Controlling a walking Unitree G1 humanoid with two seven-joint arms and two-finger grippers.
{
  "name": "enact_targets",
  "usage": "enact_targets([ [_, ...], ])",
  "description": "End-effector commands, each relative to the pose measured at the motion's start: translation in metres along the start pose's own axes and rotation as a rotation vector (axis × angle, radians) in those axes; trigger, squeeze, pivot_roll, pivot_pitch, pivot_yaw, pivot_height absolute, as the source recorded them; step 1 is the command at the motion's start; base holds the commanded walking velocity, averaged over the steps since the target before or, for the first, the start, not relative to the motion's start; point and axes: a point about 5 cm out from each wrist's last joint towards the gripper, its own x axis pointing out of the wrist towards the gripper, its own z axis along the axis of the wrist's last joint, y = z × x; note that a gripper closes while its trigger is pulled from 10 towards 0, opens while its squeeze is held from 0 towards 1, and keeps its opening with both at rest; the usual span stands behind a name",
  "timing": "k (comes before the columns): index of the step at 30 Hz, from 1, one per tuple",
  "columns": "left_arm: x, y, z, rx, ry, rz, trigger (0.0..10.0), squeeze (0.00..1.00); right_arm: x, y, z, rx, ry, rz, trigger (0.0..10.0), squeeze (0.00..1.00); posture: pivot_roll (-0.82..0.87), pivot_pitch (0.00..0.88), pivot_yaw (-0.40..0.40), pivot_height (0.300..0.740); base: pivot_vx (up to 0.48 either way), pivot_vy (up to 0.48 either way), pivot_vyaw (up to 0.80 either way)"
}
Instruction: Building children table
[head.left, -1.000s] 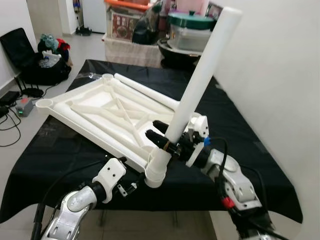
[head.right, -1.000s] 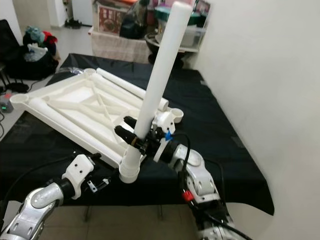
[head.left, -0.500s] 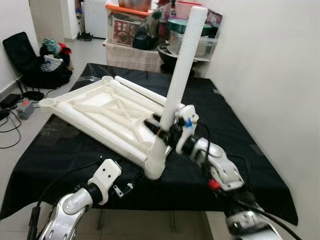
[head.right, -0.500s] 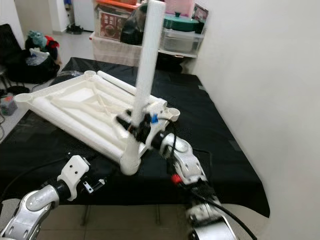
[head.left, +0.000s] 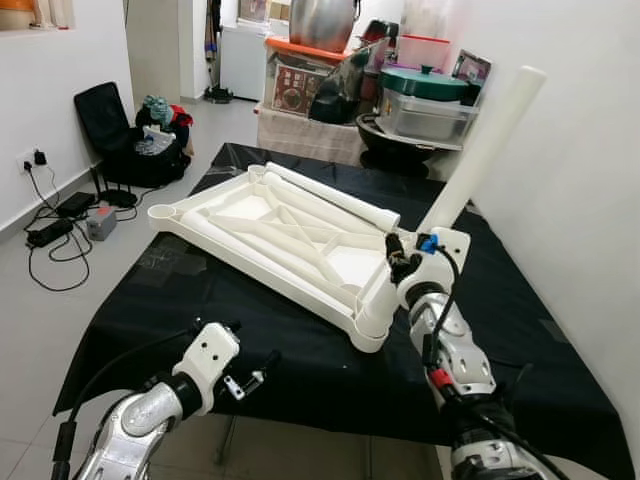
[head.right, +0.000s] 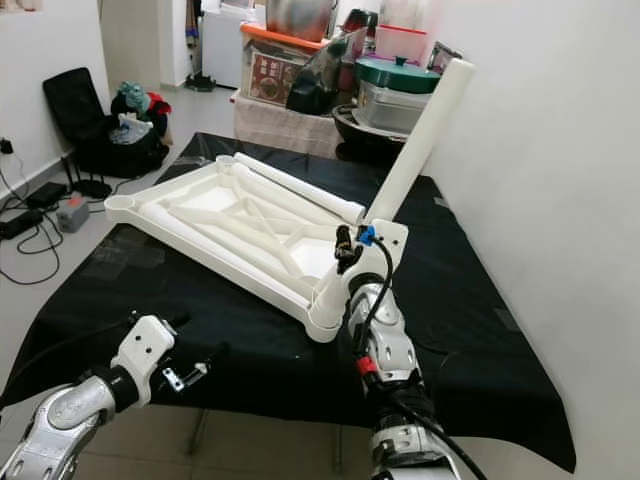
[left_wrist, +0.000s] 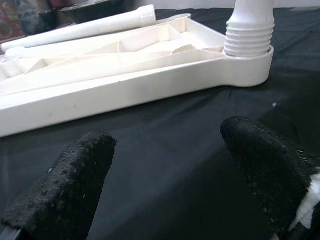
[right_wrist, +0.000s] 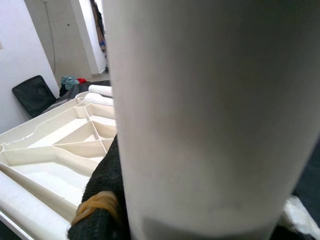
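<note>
The white plastic table top (head.left: 270, 225) lies upside down on a black-covered table. A white tube leg (head.left: 480, 150) stands in its near right corner socket and leans up to the right. My right gripper (head.left: 400, 265) is shut on the leg just above the socket; its black finger (right_wrist: 105, 200) presses against the leg (right_wrist: 210, 110). The leg's threaded end (left_wrist: 249, 30) sits in the corner. My left gripper (head.left: 255, 370) is open, low over the cloth at the table's front edge, short of that corner, with nothing between its fingers (left_wrist: 70, 185). A second leg (head.left: 330, 195) lies along the top's far side.
Black cloth (head.left: 200, 300) covers the table. Storage boxes and pots (head.left: 430, 95) crowd the back. A black bag with clothes (head.left: 130, 140) and cables (head.left: 60, 215) are on the floor at the left. A white wall (head.left: 590, 180) runs close along the right.
The camera has drawn back and the whole picture has shifted. The leg stood nearly upright half a second ago and now leans right, still in my right gripper. My left gripper stays low.
</note>
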Motion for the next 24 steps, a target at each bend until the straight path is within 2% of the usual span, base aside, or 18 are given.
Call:
enact_targets([
  [1, 0.004, -0.004, 0.001, -0.007, -0.003, -0.018, 10.0, 0.0, -0.017, -0.022, -0.06, -0.067, 0.255, -0.105, 10.0, 0.0, 0.11, 0.0, -0.142, 0.74, 0.0, 0.0, 0.0],
  [5, 0.003, -0.004, 0.001, -0.008, 0.0, -0.018, 10.0, 0.0, -0.017, -0.01, -0.06, -0.105, 0.246, -0.063, 10.0, 0.0, 0.11, 0.0, -0.144, 0.74, 0.0, 0.0, 0.0],
  [11, 0.003, -0.004, 0.0, -0.009, 0.003, -0.017, 10.0, 0.0, -0.018, -0.003, -0.059, -0.153, 0.243, 0.034, 10.0, 0.0, 0.11, 0.0, -0.144, 0.74, 0.0, 0.0, 0.0],
  [13, 0.004, -0.004, -0.001, -0.011, 0.005, -0.02, 10.0, 0.0, -0.021, 0.003, -0.062, -0.168, 0.276, 0.174, 10.0, 0.0, 0.11, 0.0, -0.143, 0.74, 0.0, 0.0, 0.0],
  [14, 0.004, -0.004, -0.001, -0.011, 0.005, -0.02, 10.0, 0.0, -0.021, 0.003, -0.062, -0.168, 0.276, 0.174, 10.0, 0.0, 0.11, 0.0, -0.143, 0.74, 0.0, 0.0, 0.0],
  [15, 0.004, -0.005, -0.001, -0.012, 0.005, -0.023, 10.0, 0.0, -0.023, 0.006, -0.061, -0.177, 0.284, 0.271, 10.0, 0.0, 0.11, 0.0, -0.146, 0.74, 0.0, 0.0, 0.0],
  [16, 0.004, -0.005, -0.001, -0.012, 0.005, -0.023, 10.0, 0.0, -0.023, 0.006, -0.061, -0.177, 0.284, 0.271, 10.0, 0.0, 0.11, 0.0, -0.146, 0.74, 0.0, 0.0, 0.0],
  [17, 0.005, -0.006, -0.001, -0.013, 0.004, -0.026, 10.0, 0.0, -0.026, 0.01, -0.059, -0.179, 0.297, 0.376, 10.0, 0.0, 0.11, 0.0, -0.149, 0.74, 0.0, 0.0, 0.0],
  [18, 0.005, -0.006, -0.001, -0.013, 0.004, -0.026, 10.0, 0.0, -0.026, 0.01, -0.059, -0.179, 0.297, 0.376, 10.0, 0.0, 0.11, 0.0, -0.149, 0.74, 0.0, 0.0, 0.0],
  [19, 0.005, -0.006, -0.001, -0.015, 0.003, -0.028, 10.0, 0.0, -0.028, 0.012, -0.057, -0.183, 0.31, 0.465, 10.0, 0.0, 0.11, 0.0, -0.154, 0.74, 0.0, 0.0, 0.0],
  [21, 0.005, -0.006, -0.001, -0.015, 0.003, -0.028, 10.0, 0.0, -0.028, 0.012, -0.057, -0.183, 0.31, 0.465, 10.0, 0.0, 0.11, 0.0, -0.154, 0.74, 0.0, 0.0, 0.0],
  [24, 0.005, -0.008, -0.001, -0.022, 0.003, -0.028, 10.0, 0.0, -0.028, 0.015, -0.052, -0.145, 0.348, 0.594, 10.0, 0.0, 0.12, 0.0, -0.161, 0.74, 0.0, 0.0, 0.0],
])
